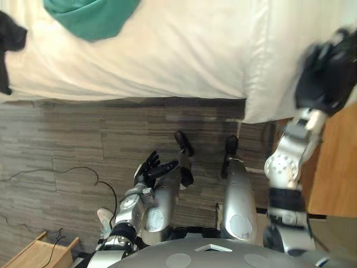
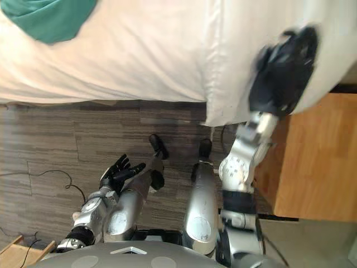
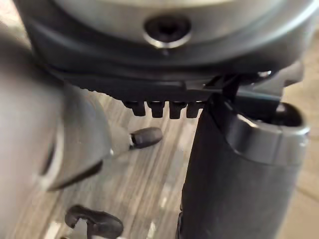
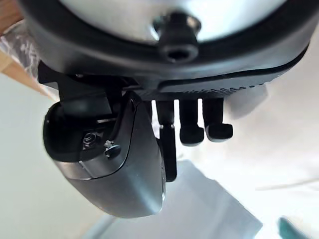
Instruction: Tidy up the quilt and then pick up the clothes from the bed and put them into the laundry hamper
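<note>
Right hand at white quilt corner

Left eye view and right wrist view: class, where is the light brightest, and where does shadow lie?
Left eye view: quilt brightly lit, a shadow band on the floor under its edge. Right wrist view: quilt glows pale past the dark right hand.

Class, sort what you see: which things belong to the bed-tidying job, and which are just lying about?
Job: white fabric quilt; crumpled green garment on it; black garment at its edge; dark right hand raised by the quilt's hanging corner.
Lying about: light wooden cabinet near that corner; pale wooden box on the grey plank floor.
</note>
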